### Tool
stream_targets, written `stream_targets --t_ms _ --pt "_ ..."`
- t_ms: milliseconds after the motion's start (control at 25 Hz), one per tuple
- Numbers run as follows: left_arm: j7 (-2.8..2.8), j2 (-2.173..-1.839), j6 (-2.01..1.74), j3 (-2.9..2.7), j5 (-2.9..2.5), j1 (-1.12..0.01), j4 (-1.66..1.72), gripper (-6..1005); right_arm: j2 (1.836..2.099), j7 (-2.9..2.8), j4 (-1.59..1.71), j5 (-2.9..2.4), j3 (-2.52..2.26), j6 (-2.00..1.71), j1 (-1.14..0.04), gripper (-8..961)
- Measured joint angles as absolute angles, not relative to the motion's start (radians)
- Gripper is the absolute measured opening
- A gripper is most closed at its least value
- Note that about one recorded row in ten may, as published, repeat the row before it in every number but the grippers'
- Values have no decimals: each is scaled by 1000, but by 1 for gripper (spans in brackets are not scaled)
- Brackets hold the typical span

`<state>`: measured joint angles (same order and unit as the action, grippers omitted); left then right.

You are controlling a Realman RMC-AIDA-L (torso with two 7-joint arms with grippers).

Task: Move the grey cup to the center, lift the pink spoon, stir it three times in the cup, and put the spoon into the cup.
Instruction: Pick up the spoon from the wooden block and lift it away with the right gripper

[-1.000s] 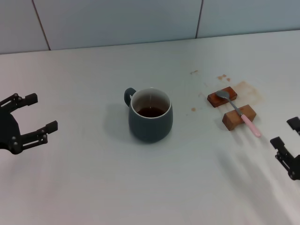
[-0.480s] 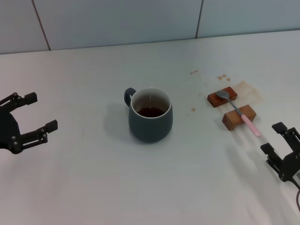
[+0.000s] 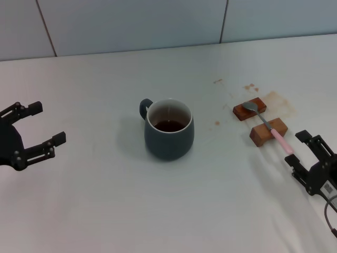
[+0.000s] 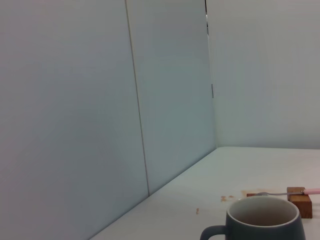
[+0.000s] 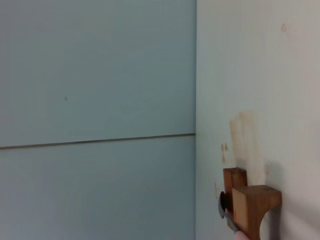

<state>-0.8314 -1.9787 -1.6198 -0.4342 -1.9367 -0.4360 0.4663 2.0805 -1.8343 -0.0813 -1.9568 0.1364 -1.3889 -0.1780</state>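
Observation:
The grey cup [image 3: 169,129] stands upright at the table's middle with dark liquid inside, handle to the back left; it also shows in the left wrist view [image 4: 264,220]. The pink spoon [image 3: 268,126] lies across two brown wooden blocks [image 3: 268,132] to the cup's right; its bowl and the start of its handle show in the left wrist view [image 4: 312,191]. My right gripper [image 3: 300,148] is open, just in front and right of the spoon's pink handle end, not touching. My left gripper [image 3: 45,124] is open and empty at the far left, well away from the cup.
Brown stains [image 3: 279,100] mark the table behind the blocks, with small spots [image 3: 217,123] near them. The two blocks show close in the right wrist view [image 5: 252,206]. A tiled wall [image 3: 158,23] bounds the table's far edge.
My right gripper has moved down and left from the right edge toward the spoon's handle. The left gripper, cup and spoon have not moved.

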Motion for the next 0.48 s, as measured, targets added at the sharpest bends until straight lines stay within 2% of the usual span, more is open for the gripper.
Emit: stream_targets --t_ms 480 --pt "-832 -1980 -1621 -434 -1911 -434 466 849 2080 -1856 -67 -1959 134 -1346 -220 809"
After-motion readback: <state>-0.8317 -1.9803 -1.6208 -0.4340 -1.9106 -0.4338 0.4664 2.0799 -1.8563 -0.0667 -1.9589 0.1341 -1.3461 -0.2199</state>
